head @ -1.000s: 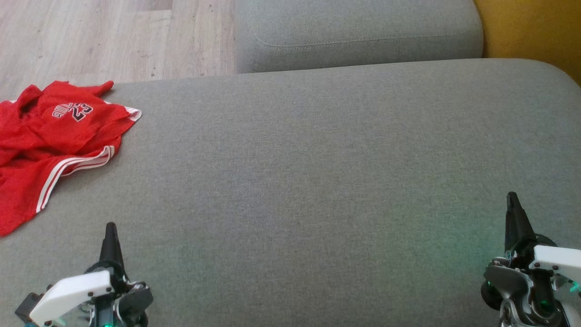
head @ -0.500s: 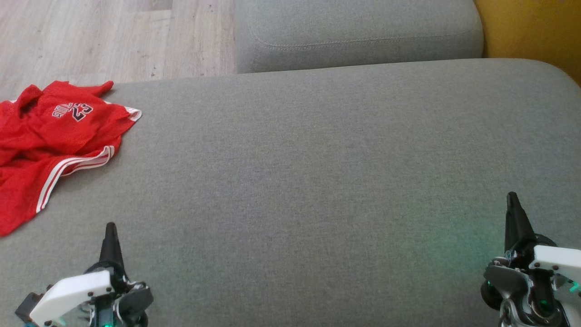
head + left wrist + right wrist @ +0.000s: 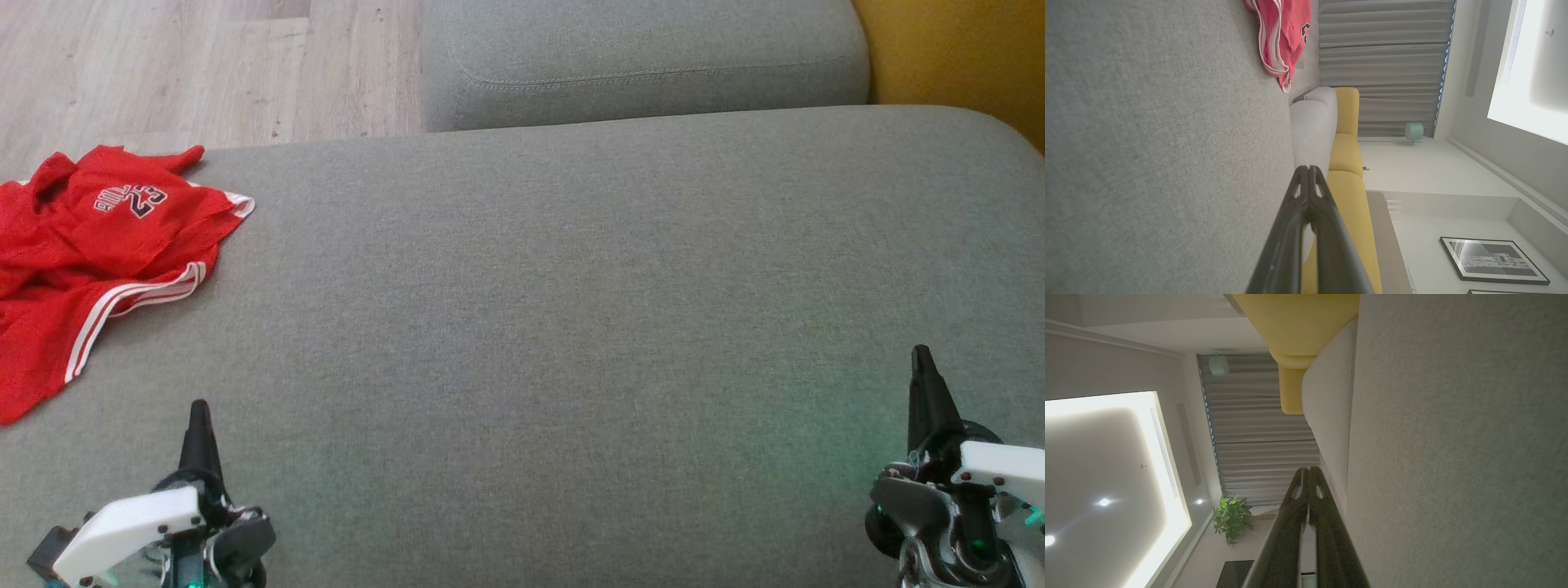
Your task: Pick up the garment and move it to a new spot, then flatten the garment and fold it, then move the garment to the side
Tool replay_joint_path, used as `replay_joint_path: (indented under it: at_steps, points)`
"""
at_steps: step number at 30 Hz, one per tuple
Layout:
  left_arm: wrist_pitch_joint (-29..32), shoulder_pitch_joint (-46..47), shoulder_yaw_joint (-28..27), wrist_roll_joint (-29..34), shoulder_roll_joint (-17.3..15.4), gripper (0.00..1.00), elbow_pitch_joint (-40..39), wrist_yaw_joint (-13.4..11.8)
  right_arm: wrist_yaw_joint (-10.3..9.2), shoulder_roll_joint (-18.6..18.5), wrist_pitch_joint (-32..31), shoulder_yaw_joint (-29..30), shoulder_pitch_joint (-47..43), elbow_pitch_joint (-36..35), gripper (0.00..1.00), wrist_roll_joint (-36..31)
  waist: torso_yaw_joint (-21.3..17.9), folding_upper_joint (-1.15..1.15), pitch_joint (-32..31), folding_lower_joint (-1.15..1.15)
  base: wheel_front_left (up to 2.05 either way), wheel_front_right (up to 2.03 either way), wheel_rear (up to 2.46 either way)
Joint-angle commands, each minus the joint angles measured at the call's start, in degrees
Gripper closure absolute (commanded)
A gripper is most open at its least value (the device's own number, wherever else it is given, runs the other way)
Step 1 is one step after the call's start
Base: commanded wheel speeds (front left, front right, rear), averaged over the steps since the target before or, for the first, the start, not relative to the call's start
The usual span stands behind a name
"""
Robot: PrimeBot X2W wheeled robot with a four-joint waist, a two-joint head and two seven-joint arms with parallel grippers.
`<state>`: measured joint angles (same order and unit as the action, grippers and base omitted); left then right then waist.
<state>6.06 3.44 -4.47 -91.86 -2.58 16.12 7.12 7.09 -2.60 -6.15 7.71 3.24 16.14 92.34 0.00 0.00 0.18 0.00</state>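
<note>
One big grey seat cushion (image 3: pixel 571 310) spreads across the head view. Its far edge runs from the left to a rounded right corner, and a broad run of bare fabric lies between both arms and that edge. Beyond it sits a second grey cushion (image 3: pixel 645 57), with pale wooden floor (image 3: pixel 163 65) to its left and a yellow cushion (image 3: pixel 955 57) at the top right.

The garment (image 3: pixel 90 245), a red mesh jersey with white stripes, lies crumpled at the seat's far left corner, right on the edge, one strap poking toward the floor. It reads 23 in black and white, tilted from here. The arched word beside it is too small to be sure of, and the frame cuts off the jersey's left part.

The left gripper (image 3: pixel 198 406) sits low at the near left, fingers pressed together on nothing, well apart from the jersey. The right gripper (image 3: pixel 921 351), near right, is likewise closed and holding nothing. Both bodies run off the bottom edge.
</note>
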Motion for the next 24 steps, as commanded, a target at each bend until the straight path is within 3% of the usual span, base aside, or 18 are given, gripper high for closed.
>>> replay_joint_path:
  at_steps: [1,10,11,16,24]
  points:
    - [0.4,2.7,-2.0,-0.3,-0.3,1.00,-2.1,0.4,0.40,-0.3,-0.3,-1.2,2.9,-2.1,1.00,-0.1,0.0,0.00,0.0,0.00,0.00,0.00,0.00]
    - [0.4,2.7,-2.0,-0.3,-0.3,1.00,-2.1,0.4,0.40,-0.3,-0.3,-1.2,2.9,-2.1,1.00,-0.1,0.0,0.00,0.0,0.00,0.00,0.00,0.00]
    - [0.0,0.0,0.0,0.0,0.0,0.00,0.0,0.0,0.00,0.0,0.0,0.0,0.0,0.0,0.00,0.0,0.0,0.00,0.0,0.00,0.00,0.00,0.00]
    - [-0.1,-2.1,0.7,0.0,0.2,0.00,3.5,-0.1,-0.05,0.3,0.1,-0.2,-2.1,3.6,0.00,0.0,0.0,0.00,0.0,0.00,0.00,0.00,0.00]
    - [-1.5,-2.6,2.0,0.3,0.1,0.00,2.2,-0.1,-0.02,0.3,1.5,-1.4,-2.5,2.8,0.00,-0.6,-0.1,0.00,-0.2,0.00,0.00,0.00,0.00]
